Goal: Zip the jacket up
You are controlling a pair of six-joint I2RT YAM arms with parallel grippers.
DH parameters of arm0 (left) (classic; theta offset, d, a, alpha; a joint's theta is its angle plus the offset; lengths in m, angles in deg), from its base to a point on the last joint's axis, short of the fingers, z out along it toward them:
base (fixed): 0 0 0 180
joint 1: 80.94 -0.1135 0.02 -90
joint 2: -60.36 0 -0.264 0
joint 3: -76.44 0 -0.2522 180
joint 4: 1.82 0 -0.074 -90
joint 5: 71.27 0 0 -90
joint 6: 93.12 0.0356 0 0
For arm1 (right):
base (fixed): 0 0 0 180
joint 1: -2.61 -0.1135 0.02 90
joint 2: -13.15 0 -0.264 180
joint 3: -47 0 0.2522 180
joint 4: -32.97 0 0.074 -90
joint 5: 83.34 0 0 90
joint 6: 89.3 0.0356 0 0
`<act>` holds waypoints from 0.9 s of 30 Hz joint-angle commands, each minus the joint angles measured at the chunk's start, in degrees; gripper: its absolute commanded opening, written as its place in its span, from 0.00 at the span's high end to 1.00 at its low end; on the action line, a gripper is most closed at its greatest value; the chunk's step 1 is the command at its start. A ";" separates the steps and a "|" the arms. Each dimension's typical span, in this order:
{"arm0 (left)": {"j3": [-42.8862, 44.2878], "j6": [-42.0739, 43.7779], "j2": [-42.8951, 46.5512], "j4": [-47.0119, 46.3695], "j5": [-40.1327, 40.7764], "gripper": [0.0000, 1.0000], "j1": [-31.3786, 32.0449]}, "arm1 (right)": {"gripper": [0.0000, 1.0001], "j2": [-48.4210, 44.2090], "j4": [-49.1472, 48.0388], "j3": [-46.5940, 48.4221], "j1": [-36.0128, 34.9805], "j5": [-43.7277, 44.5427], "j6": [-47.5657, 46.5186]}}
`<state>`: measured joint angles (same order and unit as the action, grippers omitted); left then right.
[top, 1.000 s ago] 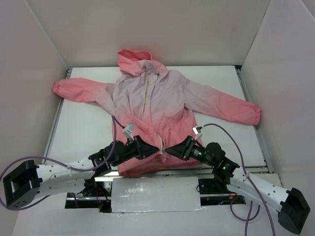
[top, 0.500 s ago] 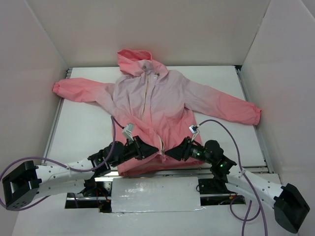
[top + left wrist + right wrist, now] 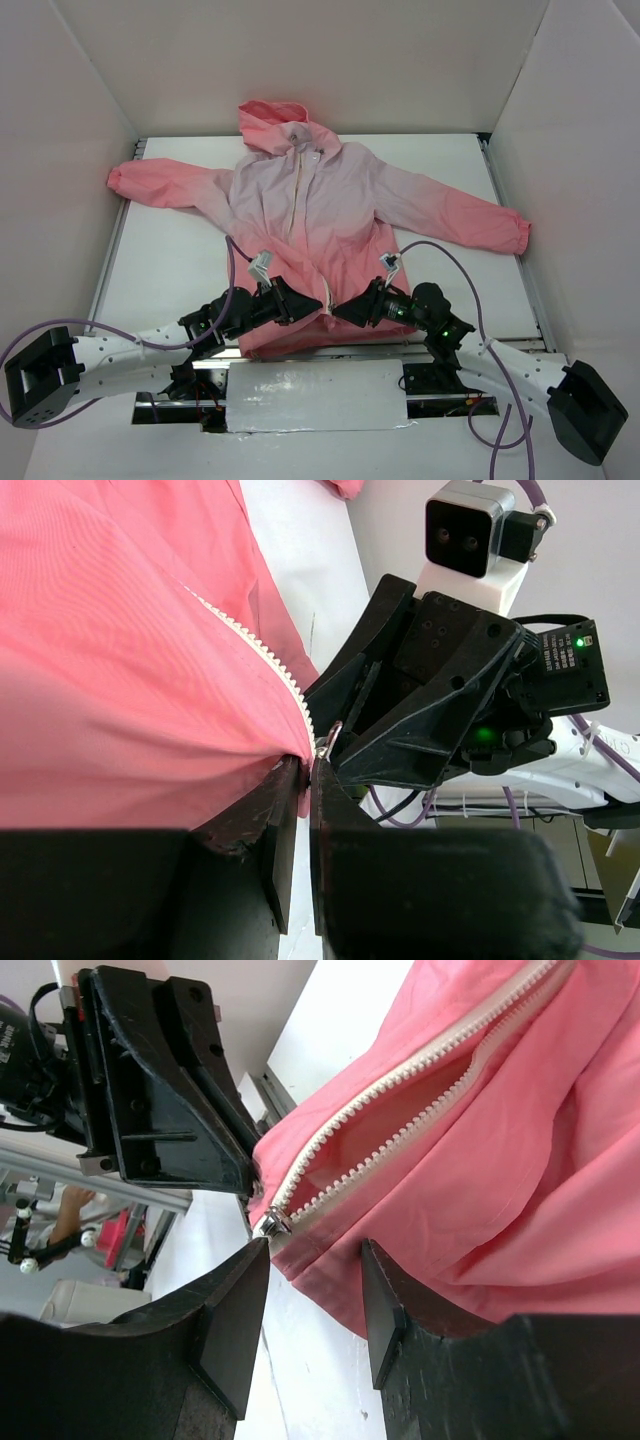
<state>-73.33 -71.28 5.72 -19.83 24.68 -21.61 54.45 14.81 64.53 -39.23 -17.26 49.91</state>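
Observation:
The coral-to-lilac jacket [image 3: 320, 215] lies flat on the table, hood far, sleeves spread. Its cream zipper [image 3: 298, 200] runs down the middle, and its lower part gapes open [image 3: 400, 1090]. My left gripper [image 3: 316, 308] is shut on the jacket's bottom hem just left of the zipper end; the pinch shows in the left wrist view [image 3: 303, 778]. The metal slider [image 3: 272, 1222] sits at the zipper's bottom end. My right gripper [image 3: 315, 1295] is open, its jaws on either side of the hem just below the slider. It faces the left gripper in the top view [image 3: 342, 310].
White walls enclose the table [image 3: 180, 260] on three sides. A foil-covered plate [image 3: 315, 395] lies between the arm bases at the near edge. Purple cables [image 3: 455, 265] loop off both wrists beside the jacket's lower part.
My right gripper has barely moved at the zipper's bottom end and still nearly meets the left gripper. The left gripper and the jacket have stayed put.

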 commanded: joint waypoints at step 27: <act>1.64 -0.13 -0.39 -2.33 -0.16 1.00 0.08 | 0.60 0.27 -5.34 3.44 1.06 -0.34 -2.72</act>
<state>-73.33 -71.26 5.31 -19.75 24.42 -21.61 54.60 13.21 66.46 -38.58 -17.59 48.14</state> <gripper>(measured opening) 0.196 0.411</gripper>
